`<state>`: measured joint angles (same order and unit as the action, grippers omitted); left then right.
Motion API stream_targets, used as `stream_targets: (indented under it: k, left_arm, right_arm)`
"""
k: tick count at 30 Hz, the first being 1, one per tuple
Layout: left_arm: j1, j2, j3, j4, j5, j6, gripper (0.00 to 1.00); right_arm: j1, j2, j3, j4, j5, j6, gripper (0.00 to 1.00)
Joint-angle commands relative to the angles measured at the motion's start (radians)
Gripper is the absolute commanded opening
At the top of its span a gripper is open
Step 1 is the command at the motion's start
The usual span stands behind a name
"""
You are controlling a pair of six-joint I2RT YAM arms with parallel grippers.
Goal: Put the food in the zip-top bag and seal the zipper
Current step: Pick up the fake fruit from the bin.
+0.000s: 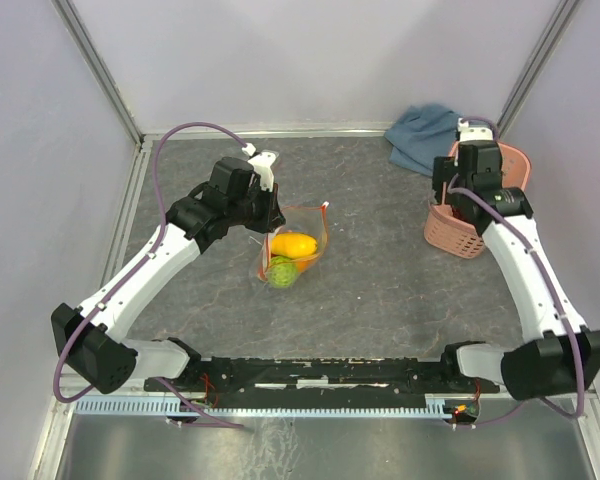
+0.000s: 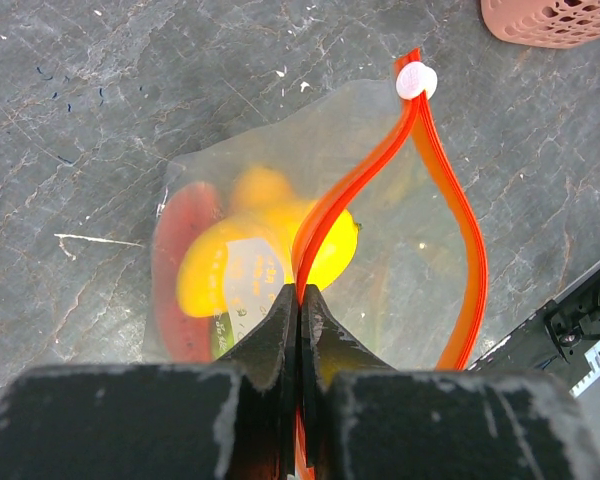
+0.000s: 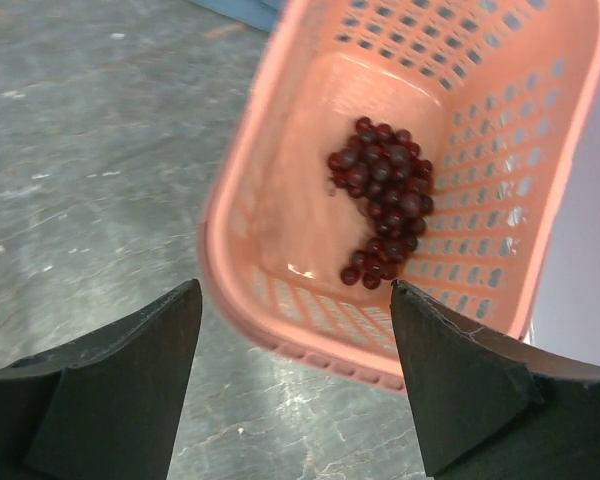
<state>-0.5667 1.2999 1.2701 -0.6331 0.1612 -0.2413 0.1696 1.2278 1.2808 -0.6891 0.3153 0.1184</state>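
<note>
Hovering over the pink basket, the right gripper spreads its jaws wide well above the grapes, a dark, glossy cluster lying lengthwise along the basket's floor, with this arm much the nearer. Well apart from the basket on the surface, the left gripper pinches the red zipper of the open bag, yellow fruit inside.
</note>
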Motion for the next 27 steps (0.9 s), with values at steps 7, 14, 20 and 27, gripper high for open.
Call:
stream_targets:
  k: [7, 14, 20, 27]
  left_arm:
    - [0.004, -0.018, 0.011, 0.044, -0.006, 0.03, 0.03]
    - [0.005, -0.022, 0.009, 0.041, -0.035, 0.036, 0.03]
    - [0.005, -0.006, 0.011, 0.038, -0.023, 0.037, 0.03]
    - [0.004, 0.015, 0.01, 0.037, -0.018, 0.037, 0.03]
  right_arm:
    - [-0.29, 0.237, 0.077, 0.092, -0.115, 0.108, 0.77]
    - [-0.392, 0.445, 0.181, 0.095, -0.269, 0.155, 0.76]
    - [-0.406, 0.557, 0.213, 0.099, -0.258, 0.134, 0.83]
    - [-0.408, 0.63, 0.235, 0.105, -0.207, 0.125, 0.89]
